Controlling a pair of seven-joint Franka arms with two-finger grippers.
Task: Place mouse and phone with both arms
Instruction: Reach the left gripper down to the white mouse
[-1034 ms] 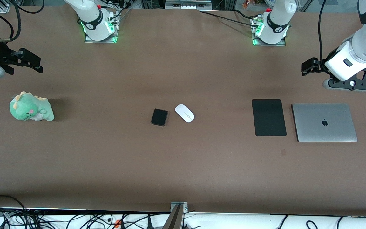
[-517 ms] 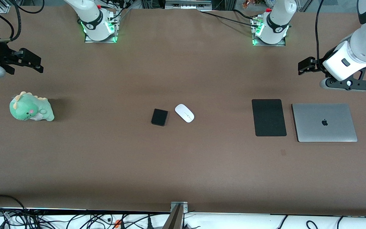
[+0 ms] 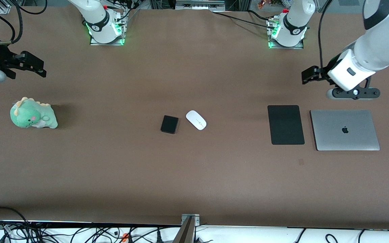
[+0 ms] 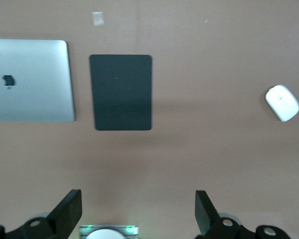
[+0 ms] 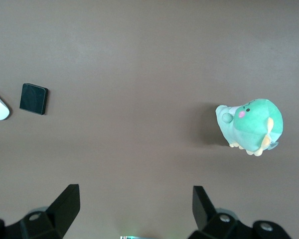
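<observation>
While both grippers, left gripper [image 3: 307,75] and right gripper [image 3: 35,65], hang with fingers apart, the glossy white mouse [image 3: 196,119] lies beside the black phone [image 3: 169,124].

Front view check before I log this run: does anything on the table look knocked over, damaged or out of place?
Nothing stands out. The mouse and phone lie flat side by side, apart; the green plush dinosaur sits intact toward the right arm's end.

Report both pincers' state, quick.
Left pincer: open, empty, over bare table above the flat black rectangular pad.
Right pincer: open, empty, waiting.
</observation>
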